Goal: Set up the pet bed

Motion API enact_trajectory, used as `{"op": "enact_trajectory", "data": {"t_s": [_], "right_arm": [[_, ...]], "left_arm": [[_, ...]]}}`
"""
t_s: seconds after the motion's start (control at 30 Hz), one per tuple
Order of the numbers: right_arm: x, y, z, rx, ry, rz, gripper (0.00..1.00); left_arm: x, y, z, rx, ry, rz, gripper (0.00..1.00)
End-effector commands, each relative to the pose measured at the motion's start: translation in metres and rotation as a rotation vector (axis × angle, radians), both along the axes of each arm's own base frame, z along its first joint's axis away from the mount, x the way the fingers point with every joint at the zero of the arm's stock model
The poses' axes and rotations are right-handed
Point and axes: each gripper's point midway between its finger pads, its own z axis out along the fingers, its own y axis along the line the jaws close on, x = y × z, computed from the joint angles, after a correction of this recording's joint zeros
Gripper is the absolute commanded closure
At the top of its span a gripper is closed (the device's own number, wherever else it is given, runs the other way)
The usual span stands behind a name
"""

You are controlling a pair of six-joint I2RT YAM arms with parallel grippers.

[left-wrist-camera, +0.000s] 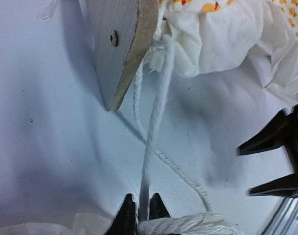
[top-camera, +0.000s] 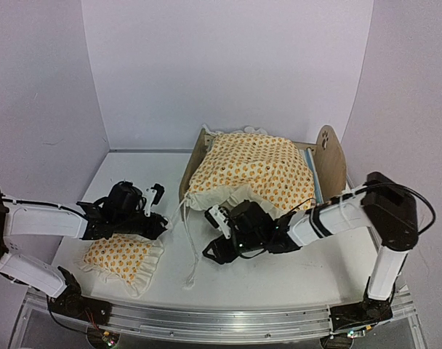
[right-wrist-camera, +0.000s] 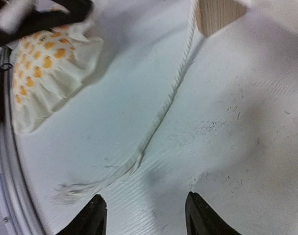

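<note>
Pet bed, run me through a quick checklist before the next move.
1. Blanket covers pet bed: ok.
2. Pillow on the bed: not ok, lies on the table.
3. Right gripper open, empty: ok.
4. Left gripper free of white cord: not ok, cord sits between its fingers.
5. Mattress flat under blanket: cannot tell, mostly hidden.

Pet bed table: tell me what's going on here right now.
The pet bed sits at the back of the table with the orange-patterned blanket draped over it. The left gripper pinches a white cord trailing from the blanket. The right gripper hovers open just above the table near the cord's frayed end, holding nothing. The matching pillow lies at the front left, not on the bed.
</note>
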Motion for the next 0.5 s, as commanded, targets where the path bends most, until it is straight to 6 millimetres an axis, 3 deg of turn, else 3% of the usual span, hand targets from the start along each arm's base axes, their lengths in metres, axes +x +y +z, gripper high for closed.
{"op": "enact_trajectory", "data": {"t_s": [0.0,0.13,0.17,0.2,0.33,0.47], "right_arm": [[0.009,-0.018,0.090,-0.015,-0.157,0.033,0.32],[0.037,-0.057,0.136,-0.124,-0.326,-0.084,0.13],[0.047,-0.069,0.147,-0.135,-0.354,-0.132,0.09],[0.058,-0.083,0.157,-0.148,-0.376,-0.185,0.05],[0.091,-0.130,0.164,-0.324,-0.445,-0.347,0.02],[0.100,-0.149,0.157,-0.462,-0.422,-0.439,0.02]], "left_arm": [[0.029,0.012,0.026,0.001,-0.089,0.177,0.63],[0.032,0.005,0.069,-0.078,-0.150,0.164,0.30],[0.031,0.001,0.081,-0.106,-0.161,0.145,0.13],[0.029,-0.003,0.091,-0.133,-0.170,0.130,0.07],[0.016,-0.021,0.123,-0.252,-0.196,0.055,0.03],[0.015,-0.054,0.129,-0.283,-0.213,-0.014,0.12]]}}
